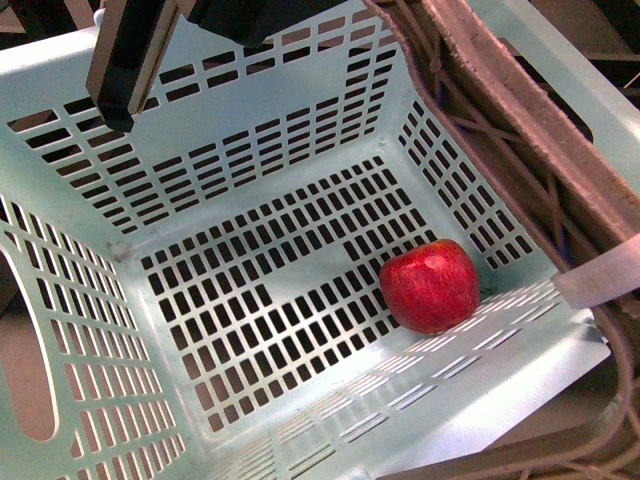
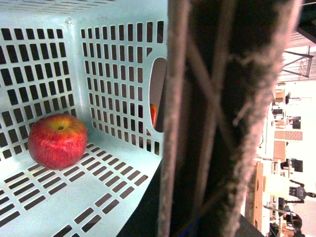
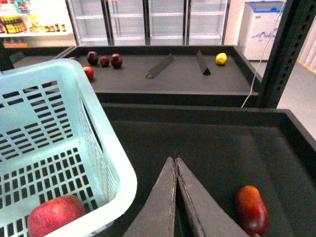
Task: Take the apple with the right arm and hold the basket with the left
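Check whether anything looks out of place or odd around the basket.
Nothing looks spilled or damaged. The apple sits alone in the basket. The only stray is an elongated red-orange fruit lying by itself on the dark tray beside the shut right tool.

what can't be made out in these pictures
- Left wrist view: a blurred brown bar close to the lens hides how the basket is held.
- Left wrist view: a reddish thing behind the basket's hand hole is mostly hidden by the wall.
- Front view: the dark piece at upper left is cut by the top edge; whose arm is unclear.
- Right wrist view: the apple is cut by the bottom edge; the far fruits are too small to name.
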You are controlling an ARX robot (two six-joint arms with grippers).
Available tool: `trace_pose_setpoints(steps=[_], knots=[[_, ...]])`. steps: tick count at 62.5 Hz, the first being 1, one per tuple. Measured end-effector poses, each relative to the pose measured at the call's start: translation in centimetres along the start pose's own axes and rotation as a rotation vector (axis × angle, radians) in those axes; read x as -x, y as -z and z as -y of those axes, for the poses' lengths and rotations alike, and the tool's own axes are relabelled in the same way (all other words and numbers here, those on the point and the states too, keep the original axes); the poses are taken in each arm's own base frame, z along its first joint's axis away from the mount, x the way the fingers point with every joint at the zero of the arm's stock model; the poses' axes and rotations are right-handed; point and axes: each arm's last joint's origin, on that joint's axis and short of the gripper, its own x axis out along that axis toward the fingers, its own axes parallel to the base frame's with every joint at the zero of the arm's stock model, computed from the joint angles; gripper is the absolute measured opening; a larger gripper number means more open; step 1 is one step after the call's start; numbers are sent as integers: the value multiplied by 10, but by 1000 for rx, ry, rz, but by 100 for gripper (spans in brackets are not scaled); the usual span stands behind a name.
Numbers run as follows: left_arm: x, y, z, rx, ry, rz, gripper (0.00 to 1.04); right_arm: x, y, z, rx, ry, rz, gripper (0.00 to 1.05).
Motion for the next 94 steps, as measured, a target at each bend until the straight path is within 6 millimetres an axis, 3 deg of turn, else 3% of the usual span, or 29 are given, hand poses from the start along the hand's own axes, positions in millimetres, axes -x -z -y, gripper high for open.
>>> trace_pose_setpoints(steps=[11, 20, 30, 39, 46, 59, 74, 83, 94], knots=[[0, 0, 0, 3, 0, 0, 6, 0, 0, 0, 0, 0, 2, 5], [0, 0, 0, 1, 0, 0, 6, 0, 0, 0, 0, 0, 2, 30], [1, -3, -1, 142, -143, 330, 6, 0, 0, 0, 0, -2, 2, 56], [9, -31, -10, 203, -166, 515, 6, 0, 0, 0, 0, 0, 3, 78], [18, -55, -30, 306, -145, 580, 6, 0, 0, 0, 0, 0, 2, 97], [24, -82, -82, 502, -156, 625, 6, 0, 0, 0, 0, 0, 2, 96], [11, -91, -127, 571, -269, 600, 6, 0, 0, 0, 0, 0, 2, 96], [7, -86, -147, 602, -323, 569, 6, 0, 0, 0, 0, 0, 2, 96], [11, -81, -155, 623, -337, 555, 6, 0, 0, 0, 0, 0, 2, 96]])
